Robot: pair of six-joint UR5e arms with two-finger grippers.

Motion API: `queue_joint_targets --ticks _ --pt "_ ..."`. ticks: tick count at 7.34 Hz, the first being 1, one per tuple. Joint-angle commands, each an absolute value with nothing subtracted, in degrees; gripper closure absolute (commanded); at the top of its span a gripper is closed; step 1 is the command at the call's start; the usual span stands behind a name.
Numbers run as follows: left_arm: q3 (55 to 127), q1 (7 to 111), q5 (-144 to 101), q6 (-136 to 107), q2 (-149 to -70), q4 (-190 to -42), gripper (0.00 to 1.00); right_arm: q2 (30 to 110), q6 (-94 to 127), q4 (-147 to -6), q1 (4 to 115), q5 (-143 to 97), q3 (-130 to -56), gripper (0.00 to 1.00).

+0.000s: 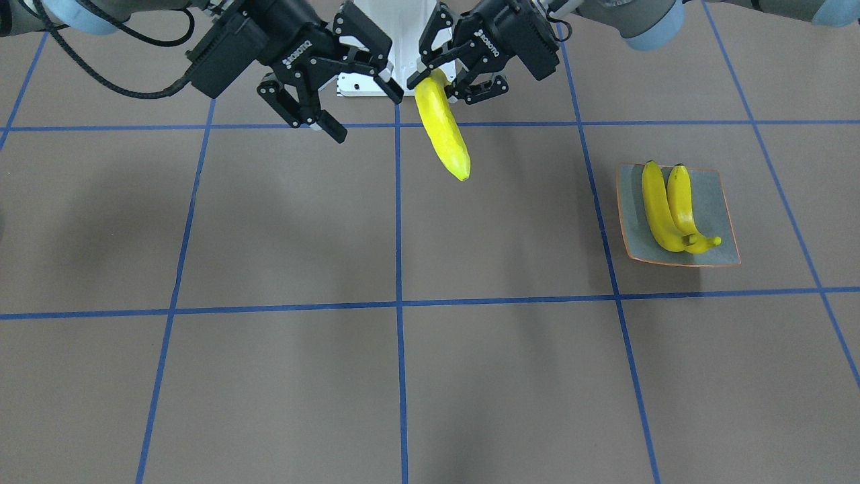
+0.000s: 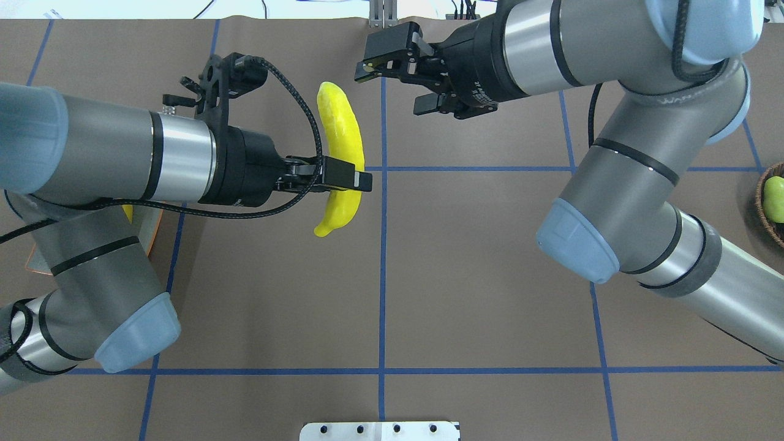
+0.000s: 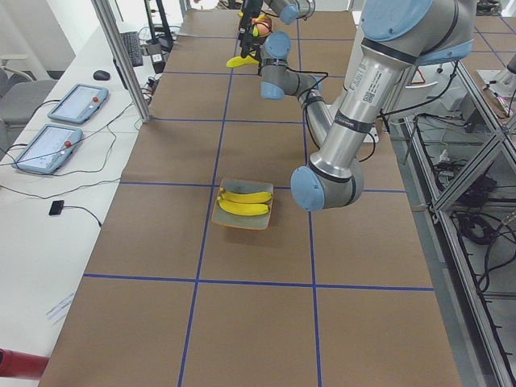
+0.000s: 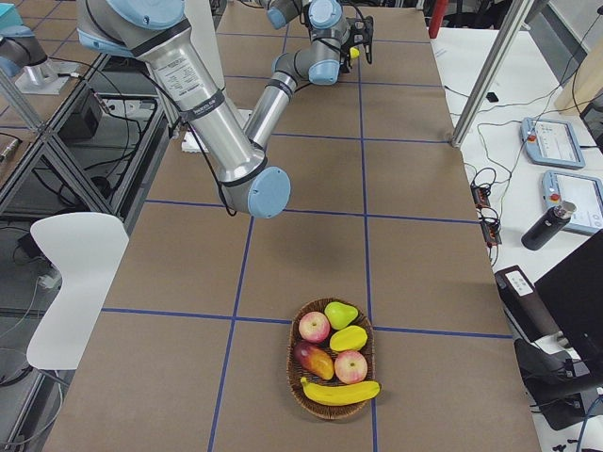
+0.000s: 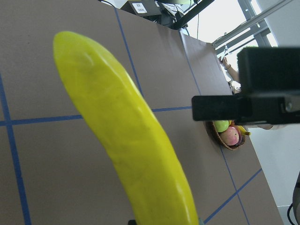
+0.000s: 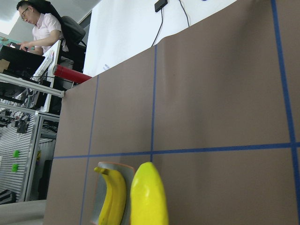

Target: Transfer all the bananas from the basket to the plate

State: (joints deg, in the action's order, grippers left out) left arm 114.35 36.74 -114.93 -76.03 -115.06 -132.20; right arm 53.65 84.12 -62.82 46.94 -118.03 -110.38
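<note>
My left gripper (image 1: 440,84) is shut on the upper end of one banana (image 1: 443,131) and holds it in the air over the table's middle, the banana hanging down. It also shows in the overhead view (image 2: 340,131), with the left gripper (image 2: 343,184) clamped near its stem end. My right gripper (image 1: 366,111) is open and empty, close beside it. The plate (image 1: 712,208) sits on the robot's left side with two bananas (image 1: 662,212) lying side by side. The basket (image 4: 294,377), at the table's far right end, holds one banana (image 4: 339,392).
The basket also holds apples (image 4: 316,326), a pear (image 4: 340,314) and other fruit. Its edge shows in the overhead view (image 2: 762,202). The robot's white base (image 1: 386,40) stands behind the grippers. Tablets (image 3: 76,103) lie on a side bench.
</note>
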Motion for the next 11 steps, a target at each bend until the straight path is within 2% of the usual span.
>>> queue_joint_targets --ticks 1,4,8,11 --pt "114.9 38.7 -118.0 -76.1 -106.5 -130.5 1.00 58.3 74.2 -70.4 52.3 -121.4 -110.2 0.00" --pt "114.9 42.4 -117.9 -72.6 -100.0 -124.7 1.00 63.5 60.2 -74.4 58.2 -122.3 -106.4 0.00" --pt "115.0 44.2 -109.8 -55.6 -98.4 -102.6 1.00 74.1 36.4 -76.8 67.6 -127.7 -105.2 0.00" --pt "115.0 42.4 -102.2 -47.9 -98.1 -90.0 1.00 76.1 30.4 -77.2 71.2 -131.1 -104.1 0.00"
